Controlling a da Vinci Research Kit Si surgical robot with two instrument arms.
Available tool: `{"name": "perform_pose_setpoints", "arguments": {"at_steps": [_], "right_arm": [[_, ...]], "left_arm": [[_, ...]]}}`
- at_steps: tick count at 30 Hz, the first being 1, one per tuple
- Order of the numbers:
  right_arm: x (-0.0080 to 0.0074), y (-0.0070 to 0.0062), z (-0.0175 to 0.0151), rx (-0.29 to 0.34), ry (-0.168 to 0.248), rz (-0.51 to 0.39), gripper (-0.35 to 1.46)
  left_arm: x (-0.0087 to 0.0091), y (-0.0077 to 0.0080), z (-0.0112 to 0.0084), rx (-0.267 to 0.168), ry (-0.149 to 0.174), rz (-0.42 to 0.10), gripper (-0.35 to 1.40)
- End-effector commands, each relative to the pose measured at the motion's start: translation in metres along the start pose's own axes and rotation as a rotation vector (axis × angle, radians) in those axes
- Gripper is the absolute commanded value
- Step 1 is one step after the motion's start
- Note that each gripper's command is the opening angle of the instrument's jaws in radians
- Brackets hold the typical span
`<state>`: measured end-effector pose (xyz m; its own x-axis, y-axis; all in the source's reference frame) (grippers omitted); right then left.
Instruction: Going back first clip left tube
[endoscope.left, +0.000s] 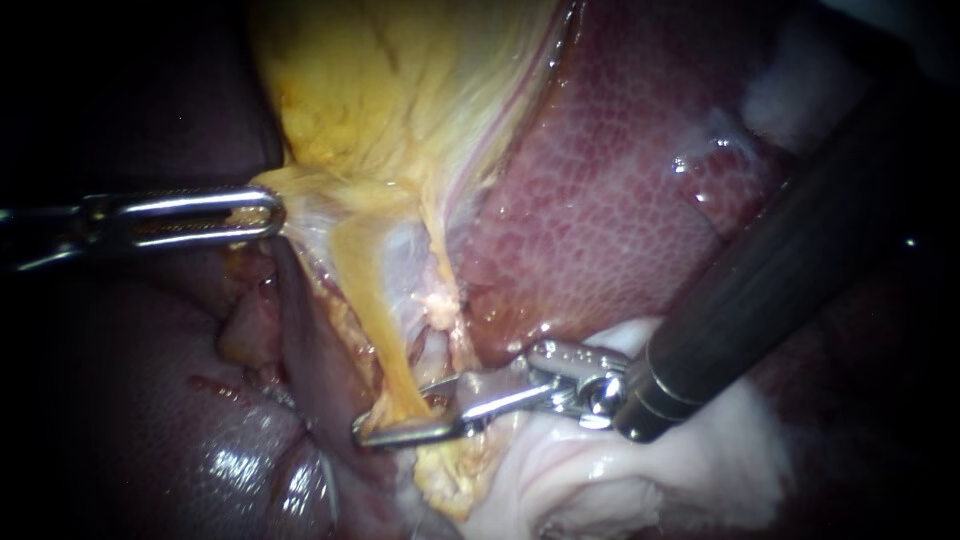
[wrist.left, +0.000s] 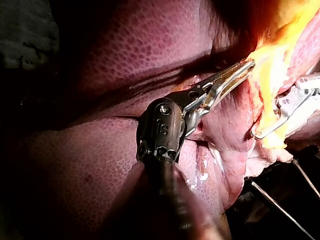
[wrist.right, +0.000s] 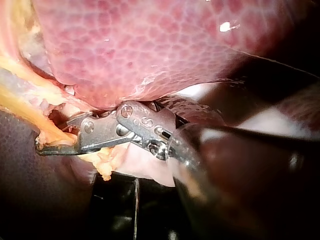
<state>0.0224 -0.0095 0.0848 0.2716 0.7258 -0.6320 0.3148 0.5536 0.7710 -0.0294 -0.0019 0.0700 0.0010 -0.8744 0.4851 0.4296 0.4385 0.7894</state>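
The yellow gallbladder (endoscope.left: 400, 80) hangs stretched at the top centre. My left instrument (endoscope.left: 275, 213) comes in from the left, its jaws shut on the gallbladder's lower edge; the left wrist view shows the same hold (wrist.left: 247, 66). A yellow tube (endoscope.left: 372, 300) runs down from that edge, with a paler strand (endoscope.left: 440, 275) to its right. My right instrument (endoscope.left: 395, 410) reaches in from the upper right. Its jaws stand open astride the lower end of the yellow tube, with a gap showing in the right wrist view (wrist.right: 52, 136). I see no clip on the tube.
Dark red liver (endoscope.left: 620, 200) fills the right and lower left. White tissue (endoscope.left: 600, 480) lies under the right instrument's shaft (endoscope.left: 800, 250). The right instrument's jaws (wrist.left: 280, 120) also show ahead of the left instrument's in the left wrist view.
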Motion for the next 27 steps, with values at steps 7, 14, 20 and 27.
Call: {"name": "perform_pose_setpoints", "arguments": {"at_steps": [7,14,20,27], "right_arm": [[0.0001,0.0000,0.0000,0.000,0.001,0.001,-0.35],[0.0006,0.0003,0.0004,-0.042,0.010,-0.074,0.25],[0.0022,0.0011,0.0005,-0.113,0.038,-0.117,0.58],[0.0043,0.0009,-0.0016,-0.165,0.057,-0.153,0.60]], "left_arm": [[0.0000,0.0000,0.0000,0.000,0.000,0.001,-0.35],[0.0001,0.0000,0.0000,-0.001,0.000,0.001,-0.35],[0.0002,0.0000,-0.0001,-0.001,0.000,0.001,-0.35],[0.0002,-0.0001,-0.0001,-0.001,-0.001,0.001,-0.35]]}}
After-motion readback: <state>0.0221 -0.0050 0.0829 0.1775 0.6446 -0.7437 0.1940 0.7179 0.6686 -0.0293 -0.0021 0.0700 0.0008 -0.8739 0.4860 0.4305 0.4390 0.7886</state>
